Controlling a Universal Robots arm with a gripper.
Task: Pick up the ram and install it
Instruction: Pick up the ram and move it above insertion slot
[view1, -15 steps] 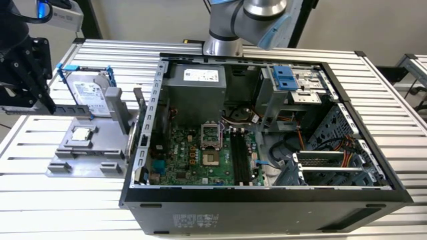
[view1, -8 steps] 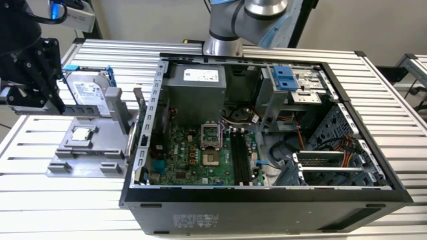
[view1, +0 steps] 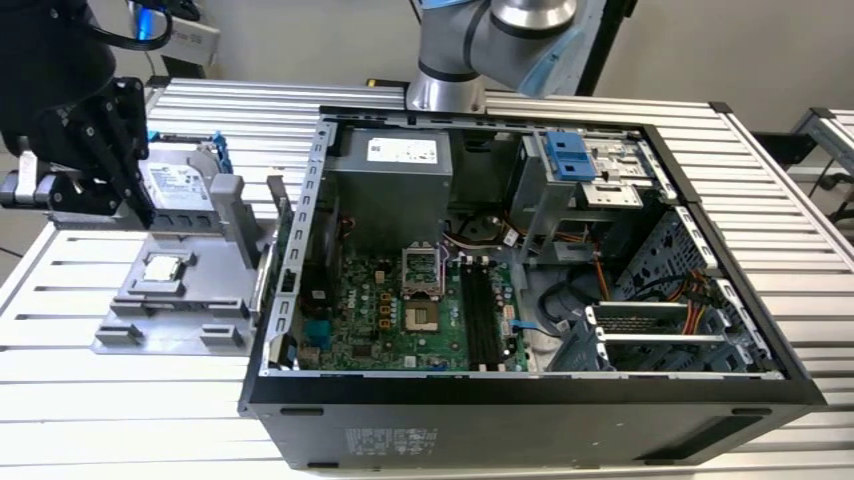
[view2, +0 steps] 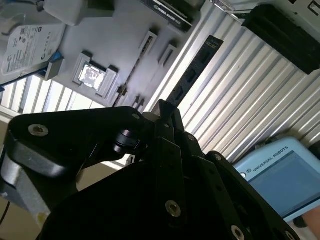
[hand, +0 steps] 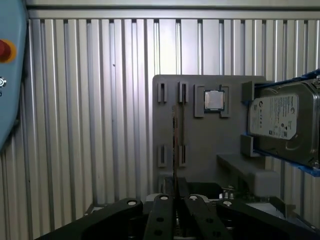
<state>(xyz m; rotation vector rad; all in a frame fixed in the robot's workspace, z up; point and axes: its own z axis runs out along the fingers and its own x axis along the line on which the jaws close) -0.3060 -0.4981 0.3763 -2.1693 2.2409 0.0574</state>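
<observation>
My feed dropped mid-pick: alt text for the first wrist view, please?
The tool is closed on the ram, seen edge-on, over a grey holder carrying a processor chip and hard drive, on a metal table.

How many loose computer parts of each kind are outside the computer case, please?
Ram, gripped in the hand: 1
Ram, in the grey holder: 1
Hard drive: 1
Processor chip: 1
Total: at least 4
</observation>
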